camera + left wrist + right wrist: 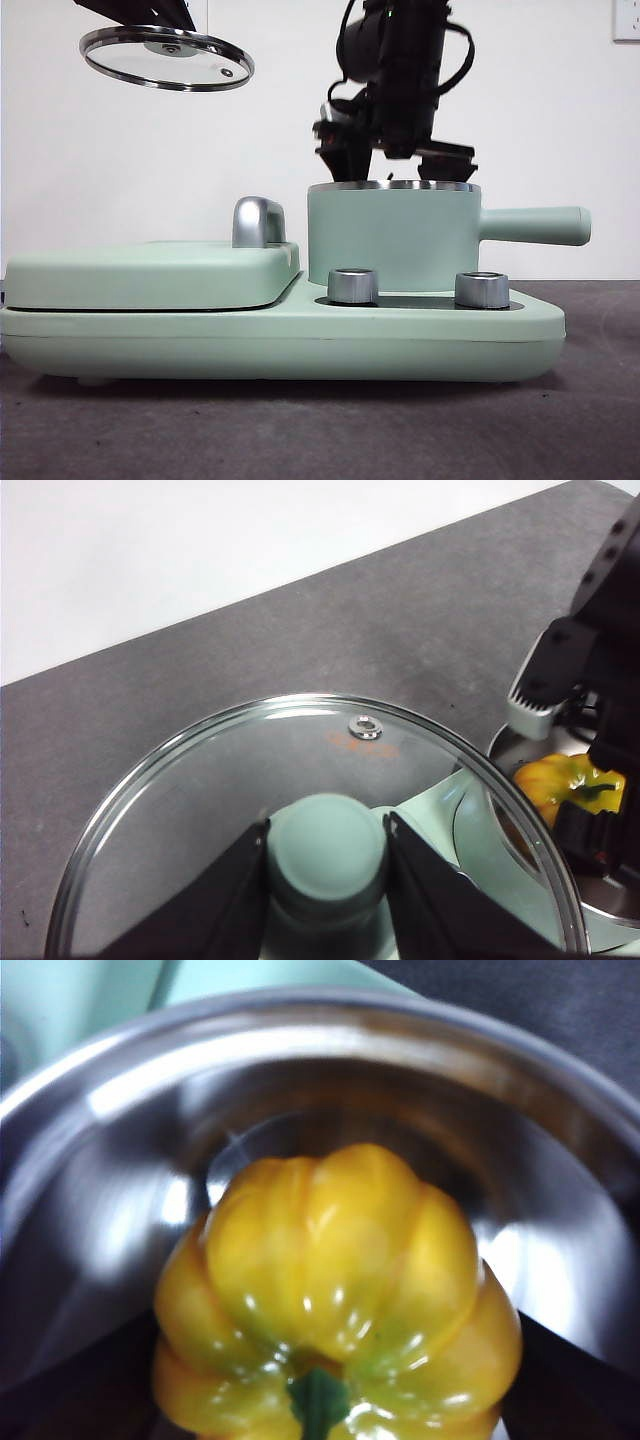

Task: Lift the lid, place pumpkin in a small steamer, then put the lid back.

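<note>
My left gripper [327, 880] is shut on the mint-green knob of the clear-glass lid [230, 780] and holds it high at the upper left of the front view [165, 58], clear of the pot. My right gripper [395, 155] reaches down into the open small steamer [390, 240]. In its wrist view it is closed on the yellow-orange pumpkin [340, 1290], with a jaw at each side, inside the steel bowl [110, 1180]. The left wrist view shows the pumpkin [555, 778] between the right gripper's fingers [535, 685]. The pot wall hides the pumpkin in the front view.
The steamer stands on a mint-green base [280, 335] with two steel dials [352, 285]. Its long handle [535, 225] sticks out to the right. A wide flat mint-green cover [150, 275] with a chrome handle [258, 222] lies on the left.
</note>
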`<state>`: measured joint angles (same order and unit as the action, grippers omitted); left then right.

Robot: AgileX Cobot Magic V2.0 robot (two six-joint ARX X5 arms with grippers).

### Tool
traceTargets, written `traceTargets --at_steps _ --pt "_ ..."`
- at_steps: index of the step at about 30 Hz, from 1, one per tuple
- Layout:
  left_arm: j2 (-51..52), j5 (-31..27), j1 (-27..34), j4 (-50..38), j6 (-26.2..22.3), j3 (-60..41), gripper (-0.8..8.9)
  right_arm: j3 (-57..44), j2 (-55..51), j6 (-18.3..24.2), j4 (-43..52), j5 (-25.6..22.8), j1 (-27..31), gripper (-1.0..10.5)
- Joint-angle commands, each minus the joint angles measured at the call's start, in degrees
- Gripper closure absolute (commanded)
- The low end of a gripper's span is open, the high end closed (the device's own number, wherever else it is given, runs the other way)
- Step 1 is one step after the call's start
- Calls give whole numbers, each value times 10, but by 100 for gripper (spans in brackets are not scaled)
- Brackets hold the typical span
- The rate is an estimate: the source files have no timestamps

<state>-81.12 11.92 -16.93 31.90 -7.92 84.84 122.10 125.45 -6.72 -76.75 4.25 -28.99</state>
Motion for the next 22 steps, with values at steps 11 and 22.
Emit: traceTargets --at_steps 11,22 --pt "2 2 -2 -15 0 16 732 16 31 9 -17 -57 -28 553" --pt "2 2 -2 -14 1 16 732 37 21 7 -36 -57 -27 398"
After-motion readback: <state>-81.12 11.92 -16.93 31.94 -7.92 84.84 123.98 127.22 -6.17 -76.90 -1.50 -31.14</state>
